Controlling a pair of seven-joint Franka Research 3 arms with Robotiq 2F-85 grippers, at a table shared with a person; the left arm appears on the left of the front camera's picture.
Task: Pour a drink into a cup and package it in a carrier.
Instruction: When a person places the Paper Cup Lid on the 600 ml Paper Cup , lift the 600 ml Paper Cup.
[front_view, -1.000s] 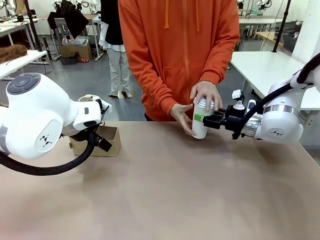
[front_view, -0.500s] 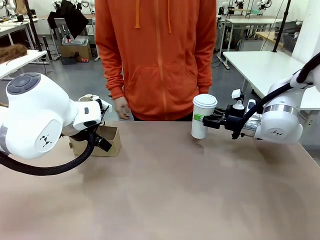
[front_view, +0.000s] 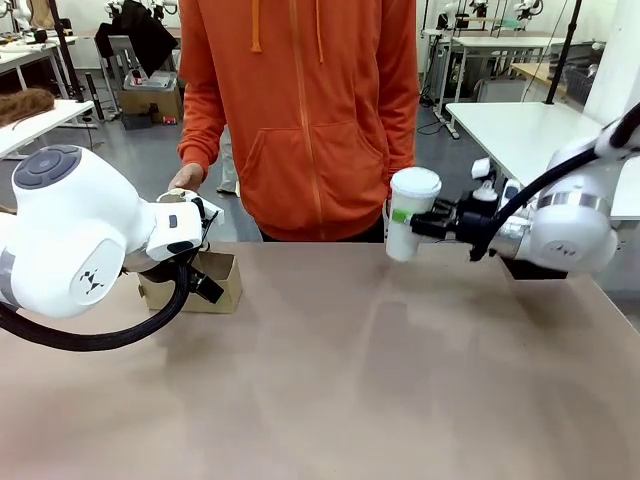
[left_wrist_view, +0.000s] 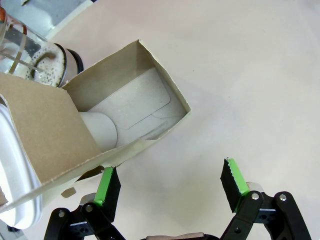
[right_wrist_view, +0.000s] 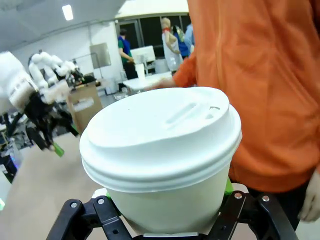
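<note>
My right gripper (front_view: 407, 221) is shut on the tall white cup (front_view: 409, 212), which carries a white lid (right_wrist_view: 160, 132) and hangs just above the table. The drink is hidden under that lid. The brown carrier (front_view: 212, 283) stands at the far left of the table. In the left wrist view my left gripper (left_wrist_view: 170, 184) is open just beside the carrier's (left_wrist_view: 131, 95) wall, nothing between its green pads (left_wrist_view: 235, 177). One compartment is empty. Another white cup (left_wrist_view: 99, 130) stands in the other, partly hidden by the handle tab.
A person in an orange hoodie (front_view: 300, 110) stands at the far edge, one hand (front_view: 186, 178) low near a glass jug (left_wrist_view: 35, 55) behind the carrier. My left arm's big white body (front_view: 80, 240) covers the table's left side. The brown tabletop (front_view: 360, 380) is bare in the middle.
The person's hands let go of the cup and the person stepped to the left. My right gripper has raised the cup off the table. The left arm has not moved.
</note>
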